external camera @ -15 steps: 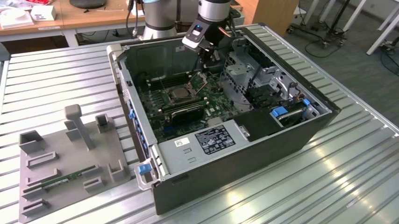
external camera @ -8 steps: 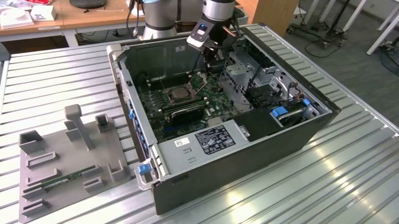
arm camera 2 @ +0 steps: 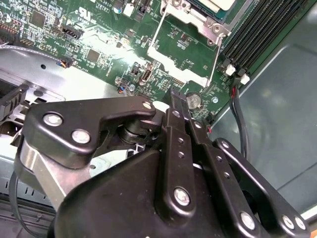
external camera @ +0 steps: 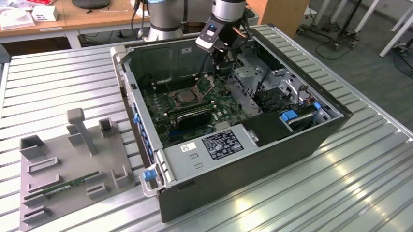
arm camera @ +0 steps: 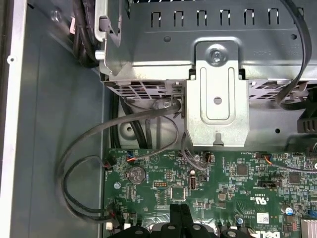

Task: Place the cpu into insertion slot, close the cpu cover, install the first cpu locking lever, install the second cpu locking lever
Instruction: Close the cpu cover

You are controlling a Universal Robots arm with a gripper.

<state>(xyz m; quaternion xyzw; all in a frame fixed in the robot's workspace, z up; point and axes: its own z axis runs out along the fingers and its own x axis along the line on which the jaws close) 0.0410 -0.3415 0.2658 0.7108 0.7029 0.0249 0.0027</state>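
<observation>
While your gripper (arm camera 2: 177,99) hangs low over the green motherboard (arm camera: 223,183) inside the computer case (external camera: 271,159), its black fingers (arm camera: 176,218) are pressed together with nothing visible between them. Near it sits the insertion slot (external camera: 184,99). It carries the cpu (arm camera 2: 215,3), whose pale face peeks out beside the silvery cpu cover (arm camera 2: 190,16) in the second wrist view. That cover is open. Its two thin side arms run out from the socket toward your gripper; the two wire locking levers are apparently unlatched. Expect them to be stiff, springy and slick: light to lift, but pushing back as they near their catches. Take one near its bent free end, not mid-span, and keep off the chip, which is fragile.
</observation>
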